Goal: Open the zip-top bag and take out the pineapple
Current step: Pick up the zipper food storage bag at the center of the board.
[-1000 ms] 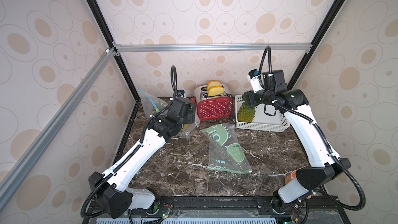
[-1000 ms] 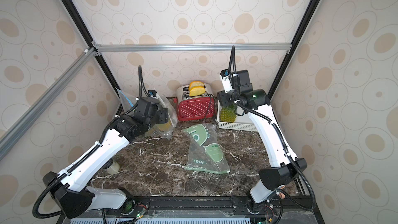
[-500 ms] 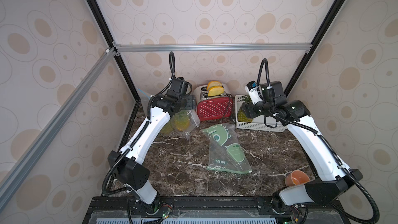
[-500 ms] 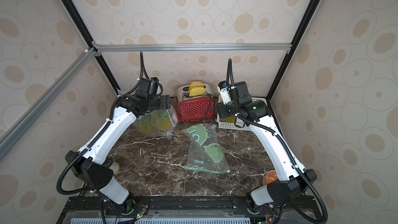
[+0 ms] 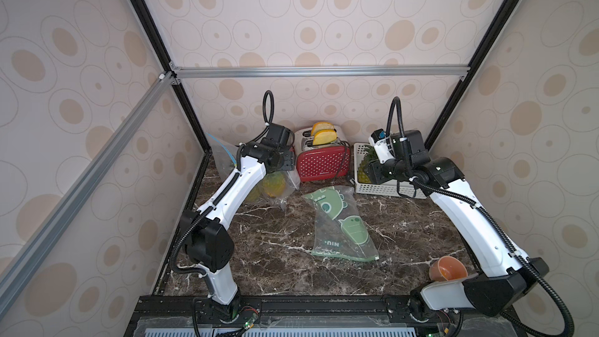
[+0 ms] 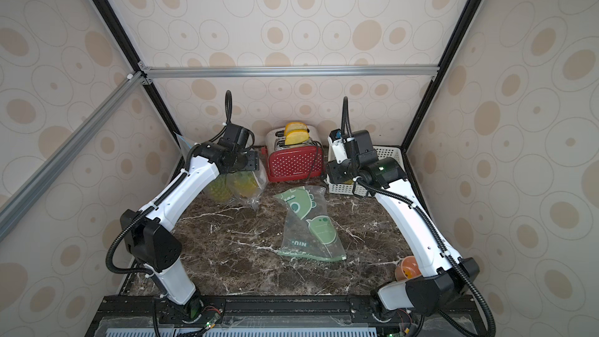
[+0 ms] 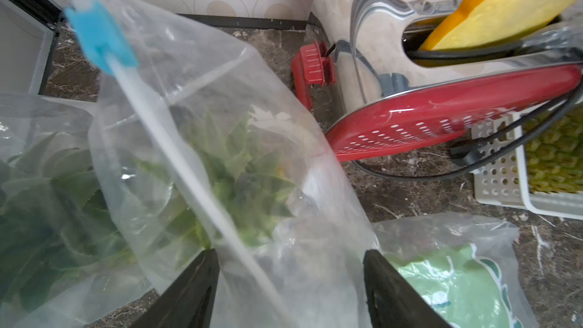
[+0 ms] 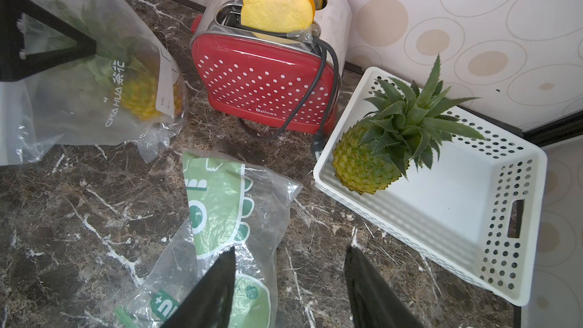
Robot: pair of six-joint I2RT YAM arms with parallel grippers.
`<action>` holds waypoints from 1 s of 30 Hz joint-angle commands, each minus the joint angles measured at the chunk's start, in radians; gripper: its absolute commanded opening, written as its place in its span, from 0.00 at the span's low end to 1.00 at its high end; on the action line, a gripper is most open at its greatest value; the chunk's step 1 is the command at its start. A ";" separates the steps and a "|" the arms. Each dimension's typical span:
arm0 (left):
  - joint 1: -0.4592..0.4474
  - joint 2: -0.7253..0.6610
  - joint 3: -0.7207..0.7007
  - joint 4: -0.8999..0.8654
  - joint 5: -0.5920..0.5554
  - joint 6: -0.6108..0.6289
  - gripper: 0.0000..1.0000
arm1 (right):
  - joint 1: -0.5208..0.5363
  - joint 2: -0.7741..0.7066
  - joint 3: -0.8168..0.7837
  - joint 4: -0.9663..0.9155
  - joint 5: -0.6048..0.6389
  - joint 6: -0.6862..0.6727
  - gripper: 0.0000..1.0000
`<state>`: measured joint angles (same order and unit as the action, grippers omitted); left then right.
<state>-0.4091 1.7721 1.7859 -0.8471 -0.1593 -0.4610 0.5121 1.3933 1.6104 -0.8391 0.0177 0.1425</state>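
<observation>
At 11 o'clock on the marble table (image 5: pixel 275 254), slumped into the back-left corner: clear zip-top bag (image 5: pixel 291 181) with the pineapple (image 5: pixel 274 184) inside, yellow body hazy through the film. Largely hidden in both top views behind the left forearm. From the left wrist, only crumpled film over green leaves (image 7: pixel 233 159), a white zip strip across it and a blue slider (image 7: pixel 101 39) near one end. Cannot tell whether the strip is sealed or parted. Just beside it, a second clear bag (image 7: pixel 47 168) with more leaves, cut off by the frame edge.

Left gripper (image 7: pixel 288 257): open, black fingers (image 7: pixel 195 291) spread either side of the bag top, film and strip between them, nothing pinched. Only the fingertips in shot, out of focus.

Right gripper (image 8: pixel 290 249): open as well, nothing between the fingers, raised off the table at about 1 o'clock near the white basket (image 8: pixel 441 216). Hidden in both top views under its own wrist.

At 12 o'clock, red dotted toaster (image 8: pixel 262 80) with two bread slices (image 8: pixel 277 7) standing in its slots. In the basket, a loose pineapple (image 8: pixel 362 165), mostly covered by the right wrist in both top views. At the centre, green printed bag (image 5: pixel 337 218) lying flat. At 4 o'clock, orange cup (image 5: pixel 445 270), partly behind the right arm's base
</observation>
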 commanded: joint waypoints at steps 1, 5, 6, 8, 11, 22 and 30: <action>0.014 0.002 0.032 -0.030 -0.072 -0.011 0.73 | 0.005 -0.012 -0.006 0.015 0.007 0.009 0.59; 0.025 -0.002 0.034 -0.041 -0.098 0.005 0.73 | 0.006 0.006 -0.002 0.018 0.001 0.013 0.58; 0.025 -0.004 0.035 -0.046 -0.107 0.007 0.73 | 0.006 0.010 -0.001 0.018 0.001 0.013 0.58; 0.027 -0.008 0.033 -0.046 -0.121 0.012 0.74 | 0.005 0.017 0.004 0.018 0.000 0.014 0.58; 0.036 -0.010 0.030 -0.042 -0.128 0.017 0.74 | 0.006 0.027 0.011 0.018 -0.001 0.018 0.58; 0.081 0.071 -0.028 0.063 -0.036 -0.031 0.43 | 0.006 0.032 0.016 0.008 0.013 0.022 0.57; 0.080 0.085 -0.108 0.158 0.045 -0.121 0.00 | 0.005 0.010 0.009 -0.002 0.038 0.014 0.57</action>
<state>-0.3325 1.8416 1.7100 -0.6827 -0.1623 -0.5308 0.5121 1.4235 1.6104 -0.8265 0.0380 0.1570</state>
